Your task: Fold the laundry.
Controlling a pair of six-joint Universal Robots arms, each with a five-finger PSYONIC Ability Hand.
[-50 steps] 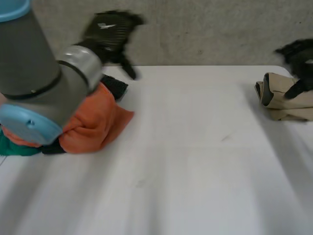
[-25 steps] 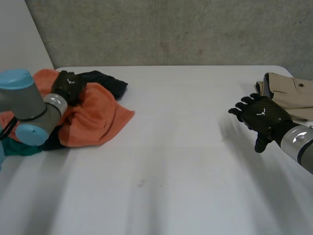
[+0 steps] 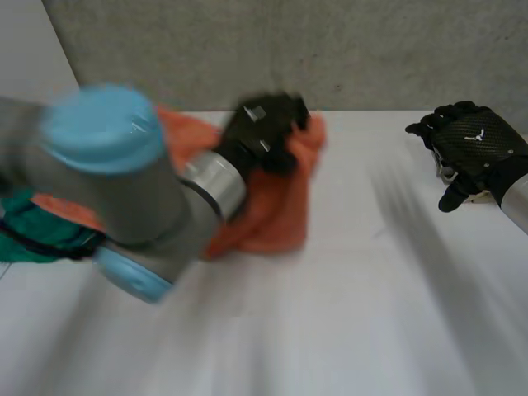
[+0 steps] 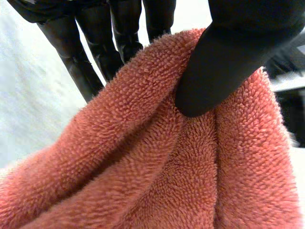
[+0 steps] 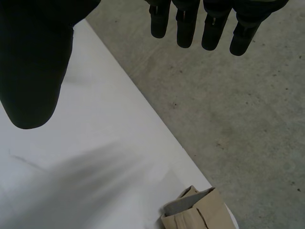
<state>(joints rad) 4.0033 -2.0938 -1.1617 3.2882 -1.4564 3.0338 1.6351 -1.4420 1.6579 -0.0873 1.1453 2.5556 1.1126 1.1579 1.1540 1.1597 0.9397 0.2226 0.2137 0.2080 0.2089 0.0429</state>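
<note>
An orange terry towel (image 3: 276,206) trails from the laundry pile at the left toward the middle of the white table (image 3: 346,330). My left hand (image 3: 264,132) is shut on its upper edge. In the left wrist view the thumb (image 4: 228,62) presses the orange towel (image 4: 167,167) against the fingers (image 4: 95,47) behind a raised fold. My right hand (image 3: 478,153) hovers open over the table's far right corner. Its straight fingers (image 5: 190,24) and thumb (image 5: 33,62) hold nothing.
A green cloth (image 3: 33,227) lies at the left edge under my left arm (image 3: 124,190), which crosses the left part of the table. A folded beige garment (image 5: 195,214) sits at the table's far right corner below my right hand. A grey floor shows beyond the table.
My left hand has shut on the orange towel and pulled it right, toward the table's middle. My right hand has moved up and back toward the far right corner, still open.
</note>
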